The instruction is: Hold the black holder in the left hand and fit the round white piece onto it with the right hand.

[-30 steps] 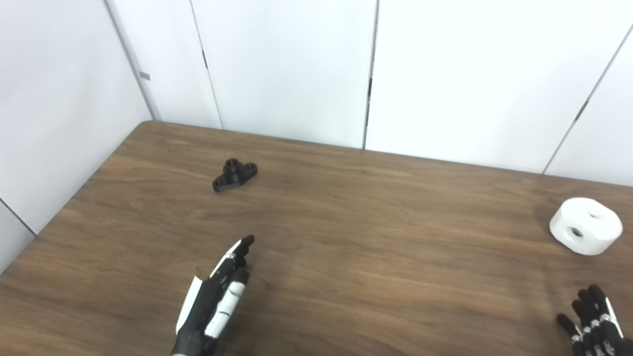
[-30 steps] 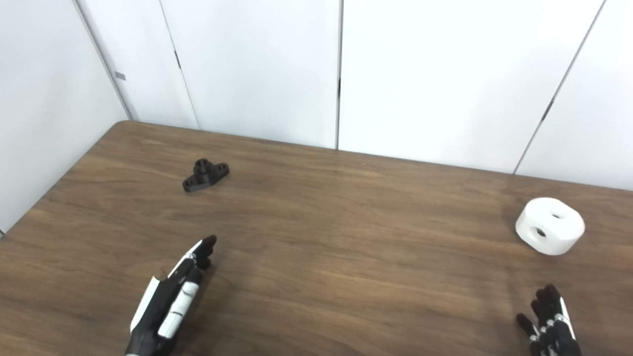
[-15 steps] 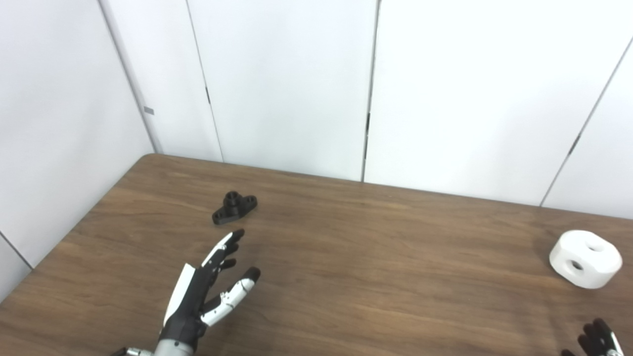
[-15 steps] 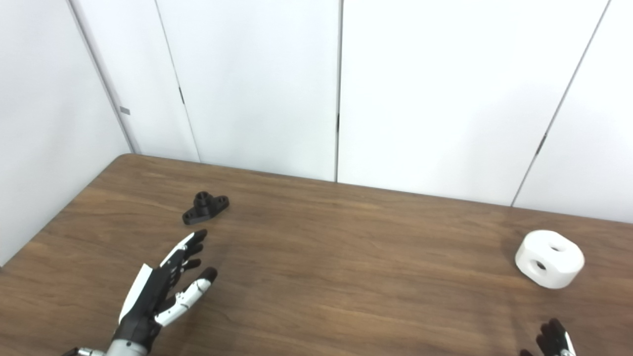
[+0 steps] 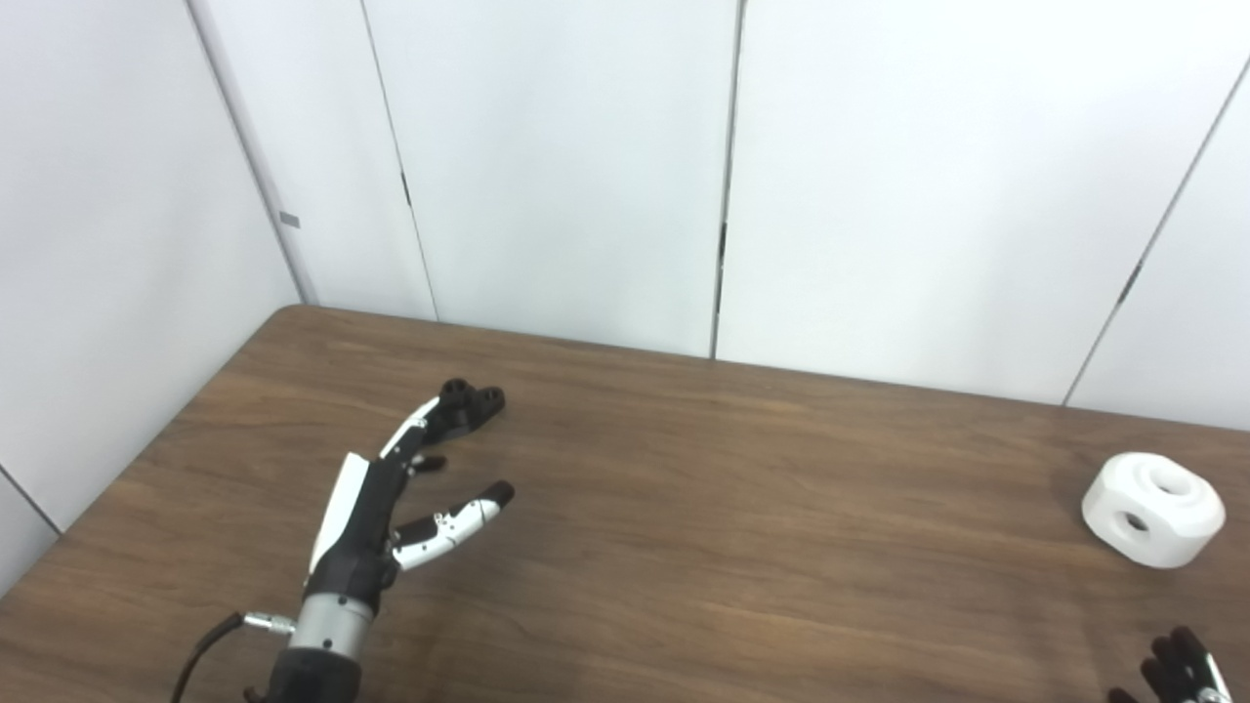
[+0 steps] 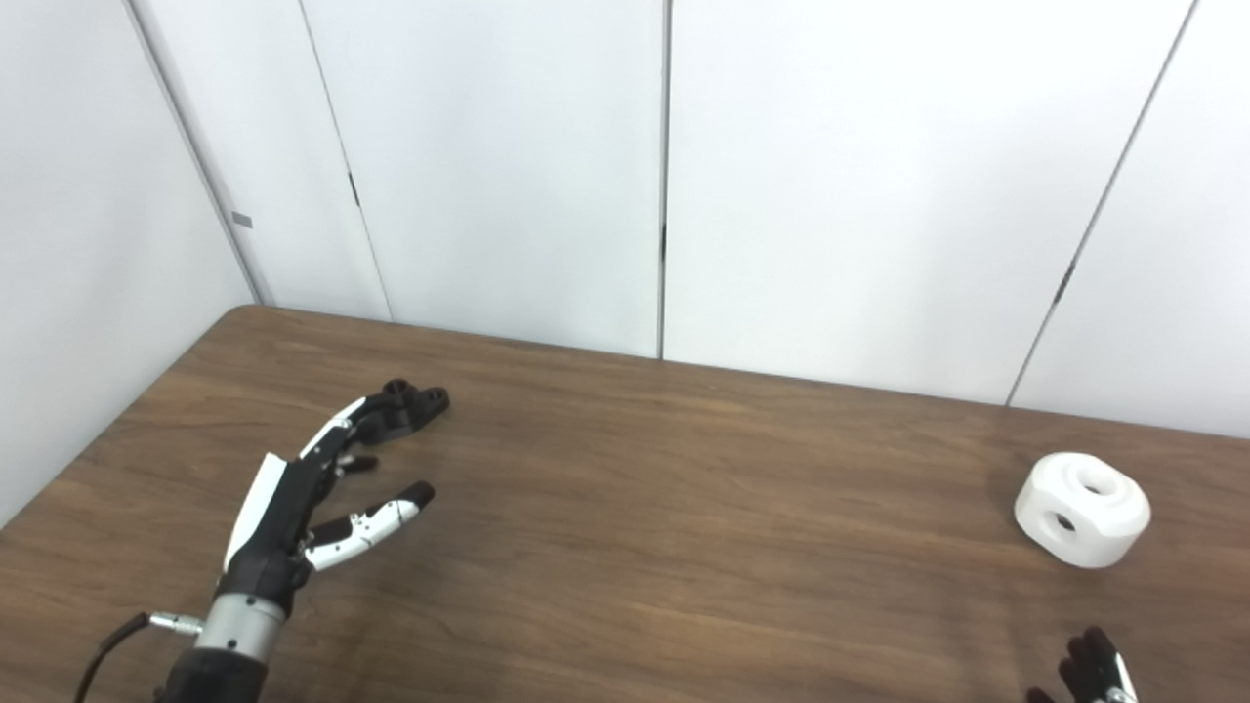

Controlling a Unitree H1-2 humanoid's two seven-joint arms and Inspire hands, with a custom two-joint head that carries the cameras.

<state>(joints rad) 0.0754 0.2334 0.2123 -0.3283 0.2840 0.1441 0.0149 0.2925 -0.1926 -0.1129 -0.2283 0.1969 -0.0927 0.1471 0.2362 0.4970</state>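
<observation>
No brand, label or writing can be read on any part. The desk (image 5: 742, 508) has a brown wood-grain top with a rounded far-left corner, set against plain white wall panels (image 5: 566, 166) with thin dark seams. The black holder (image 5: 476, 399) is a small matte piece with a raised round boss and holed ears; it lies on the desk near the far-left corner. The left robot hand (image 5: 386, 498), in glossy black and white shells over a metal wrist, is spread and grasping nothing, its fingertips (image 5: 437, 415) at the holder, partly covering it. The round white piece (image 5: 1153, 508), a smooth thick puck with a hole on top and one in its side, sits at the right. Only the dark fingertips of the right robot hand (image 5: 1177, 667) show at the bottom edge; whether it is released or clenched cannot be told
</observation>
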